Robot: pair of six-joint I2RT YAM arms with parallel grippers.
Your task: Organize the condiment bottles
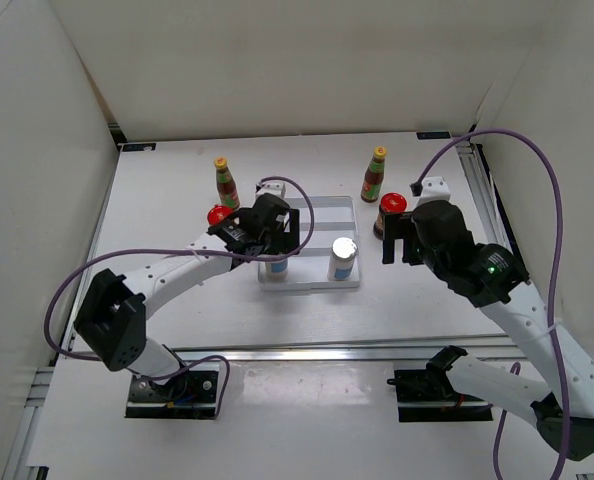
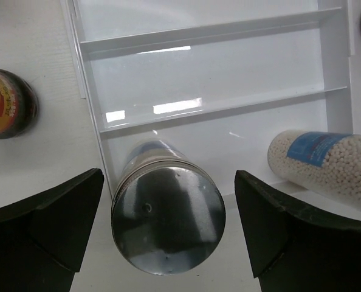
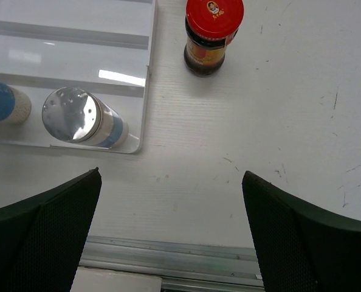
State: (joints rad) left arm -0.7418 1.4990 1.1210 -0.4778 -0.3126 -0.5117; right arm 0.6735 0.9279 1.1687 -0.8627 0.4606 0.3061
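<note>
Under my left gripper (image 2: pixel 168 182), spread wide, 1 silver-topped shaker (image 2: pixel 168 225) stands in the tray (image 2: pixel 217 73)'s nearest compartment beside the 2nd shaker (image 2: pixel 326 161); my right gripper (image 3: pixel 171 175) hangs spread near a red-lidded jar (image 3: pixel 214 30).

Shakers (image 1: pixel 344 252) side by side in tray (image 1: pixel 322 212)
</note>
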